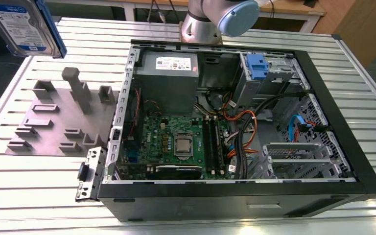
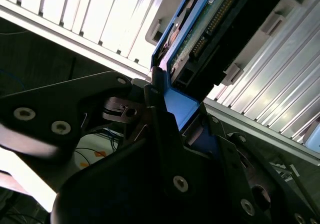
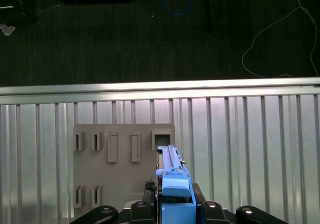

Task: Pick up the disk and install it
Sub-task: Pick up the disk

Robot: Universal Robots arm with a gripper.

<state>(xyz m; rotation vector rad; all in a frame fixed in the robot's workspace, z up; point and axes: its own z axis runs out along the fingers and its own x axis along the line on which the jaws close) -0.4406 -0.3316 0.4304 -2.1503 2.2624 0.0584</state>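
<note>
1. Between the black fingers [image 2: 162, 129] in the second wrist view sits a blue carrier rail: the gripper [image 2: 177, 109] is clenched on the disk [image 2: 210, 32] by that edge.
2. Seen in the exterior view, the disk [image 1: 23, 27] hangs in the air, label facing the camera, at ten o'clock from the open computer case [image 1: 351, 152].
3. A grey fixture plate [image 1: 51, 122] lies on the slatted table [image 1: 31, 205] at nine o'clock from the case.
4. The arm's base [image 1: 204, 24] stands at twelve o'clock.
</note>
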